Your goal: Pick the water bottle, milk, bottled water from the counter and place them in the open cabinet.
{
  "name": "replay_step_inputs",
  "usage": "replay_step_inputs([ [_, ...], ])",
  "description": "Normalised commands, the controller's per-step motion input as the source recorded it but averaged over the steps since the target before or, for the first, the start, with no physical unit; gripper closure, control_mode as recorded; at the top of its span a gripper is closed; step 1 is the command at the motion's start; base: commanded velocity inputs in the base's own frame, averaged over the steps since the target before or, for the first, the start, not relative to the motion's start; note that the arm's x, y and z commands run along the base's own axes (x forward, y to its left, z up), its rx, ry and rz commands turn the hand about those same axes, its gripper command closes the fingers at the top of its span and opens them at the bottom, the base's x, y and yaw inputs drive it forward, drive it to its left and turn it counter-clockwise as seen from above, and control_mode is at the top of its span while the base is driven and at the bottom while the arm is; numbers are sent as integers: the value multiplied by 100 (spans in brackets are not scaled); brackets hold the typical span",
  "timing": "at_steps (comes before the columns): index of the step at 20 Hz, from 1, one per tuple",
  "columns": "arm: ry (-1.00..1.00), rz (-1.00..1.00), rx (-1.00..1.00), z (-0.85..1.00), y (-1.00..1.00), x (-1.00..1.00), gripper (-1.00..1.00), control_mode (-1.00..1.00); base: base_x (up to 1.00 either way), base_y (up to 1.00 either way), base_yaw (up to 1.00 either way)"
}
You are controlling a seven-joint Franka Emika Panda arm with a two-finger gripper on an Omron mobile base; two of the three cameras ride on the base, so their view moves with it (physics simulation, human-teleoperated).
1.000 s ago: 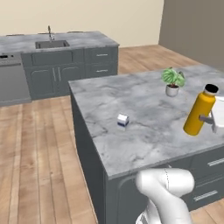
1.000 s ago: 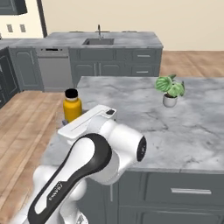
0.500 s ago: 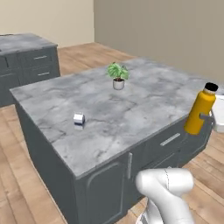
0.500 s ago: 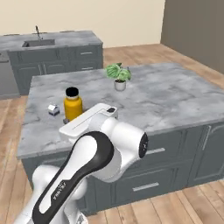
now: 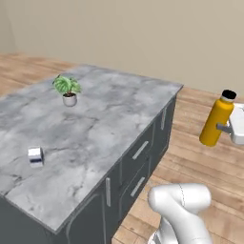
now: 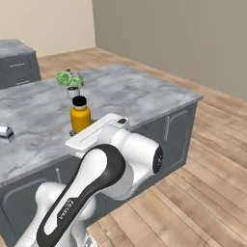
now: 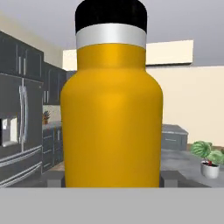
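While the gripper (image 5: 225,127) clamps the water bottle (image 5: 216,119) at the right edge of the left base frame (slightly tilted, held off the counter (image 5: 102,124)), the milk (image 5: 35,156) lies lower left.

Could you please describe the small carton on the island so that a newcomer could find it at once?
Start at the grey-white marble counter and go to the end opposite the potted plant. Near that edge lies the milk, apart from everything else. It is a small white box with a blue band, far lower than the plant.
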Motion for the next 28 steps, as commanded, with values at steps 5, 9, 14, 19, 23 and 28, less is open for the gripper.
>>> replay_step_inputs([
  [5,0,0,0,0,0,0,100,100,0,1,-65],
  [9,0,0,0,0,0,0,100,100,0,2,-65],
  [14,0,0,0,0,0,0,100,100,0,8,-63],
  [19,0,0,0,0,0,0,100,100,0,21,-60],
  [23,0,0,0,0,0,0,100,100,0,31,-56],
  [28,0,0,0,0,0,0,100,100,-6,25,-57],
])
